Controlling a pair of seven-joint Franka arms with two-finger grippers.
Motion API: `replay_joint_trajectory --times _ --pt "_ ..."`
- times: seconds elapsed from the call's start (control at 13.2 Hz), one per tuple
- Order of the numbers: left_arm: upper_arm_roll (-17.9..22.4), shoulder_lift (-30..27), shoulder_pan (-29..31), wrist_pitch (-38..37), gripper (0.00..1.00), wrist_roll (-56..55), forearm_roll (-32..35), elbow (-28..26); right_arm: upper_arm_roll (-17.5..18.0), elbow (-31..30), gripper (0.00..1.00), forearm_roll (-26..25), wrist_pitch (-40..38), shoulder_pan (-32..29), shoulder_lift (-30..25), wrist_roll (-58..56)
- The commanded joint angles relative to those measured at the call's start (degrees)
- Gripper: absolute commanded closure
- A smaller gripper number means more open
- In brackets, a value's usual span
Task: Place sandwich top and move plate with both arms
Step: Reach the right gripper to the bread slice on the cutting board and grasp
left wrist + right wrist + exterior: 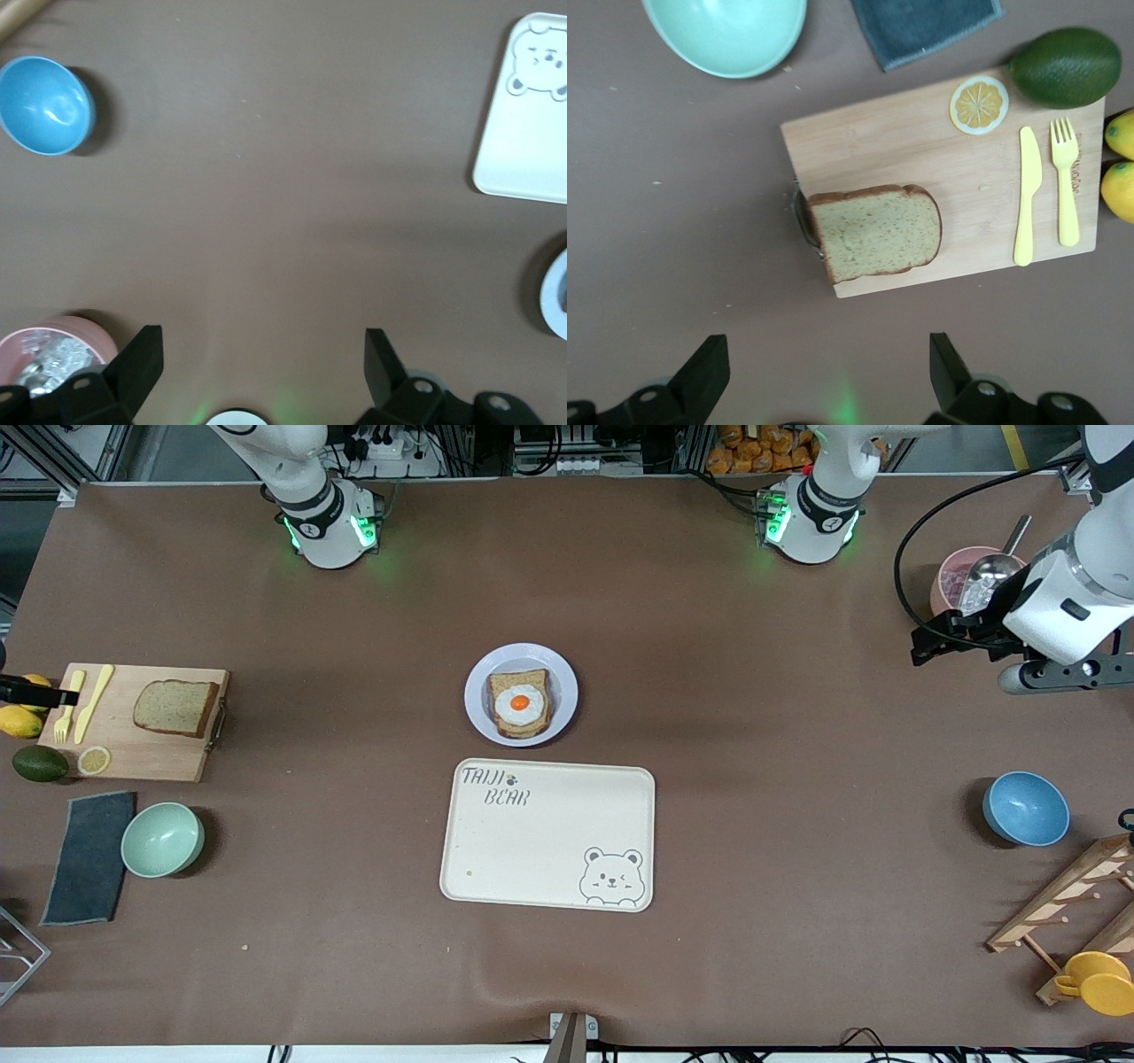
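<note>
A matte brown sheet [673,620] is covering the whole rectangular work table and is showing a few shallow wrinkles near the edge closest to the front camera. Along the top of the front view, silver aluminium framing [62,452] is standing at the table's edge, with a white power strip [390,456] and black cables [549,443] lying among it and a grey floor [966,447] with a yellow line [1014,444] showing toward the left arm's end. Even overhead light is casting only soft, short shadows on the sheet.

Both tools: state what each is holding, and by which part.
Nothing is held. The left tool hangs open over bare table near the pink cup; the right tool hangs open beside the bread slice.
</note>
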Motion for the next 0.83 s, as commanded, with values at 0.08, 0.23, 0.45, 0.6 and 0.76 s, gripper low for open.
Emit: replay_joint_trajectory --times 0.08,0.23,0.45,0.6,0.76 --pt "-0.74 -2.09 -0.03 -0.07 0.00 -0.83 -3.51 -1.26 1.15 -10.74 0.00 -0.35 9.46 -3.98 -2.39 -3.39" --pt "-0.83 -2.18 -0.20 0.02 0.00 -1.09 -4.73 -1.18 1.15 -14.97 0.00 -0.35 15.27 -6.17 -2.22 -6.21" --pt "-1.53 -2.18 -0.20 0.02 0.00 -1.18 -5.10 -1.53 1.15 -19.02 0.00 -0.26 22.04 -7.94 -1.60 -8.32" --pt "-2.58 -2.18 -0.11 -0.07 0.00 -1.18 -5.10 -1.88 1.15 -21.66 0.00 -0.34 26.18 -8.29 -1.08 -10.77" --pt "-2.94 -2.18 -0.11 -0.07 0.00 -1.18 -5.10 -1.97 1.15 -24.21 0.00 -0.35 30.74 -9.25 0.15 -13.58"
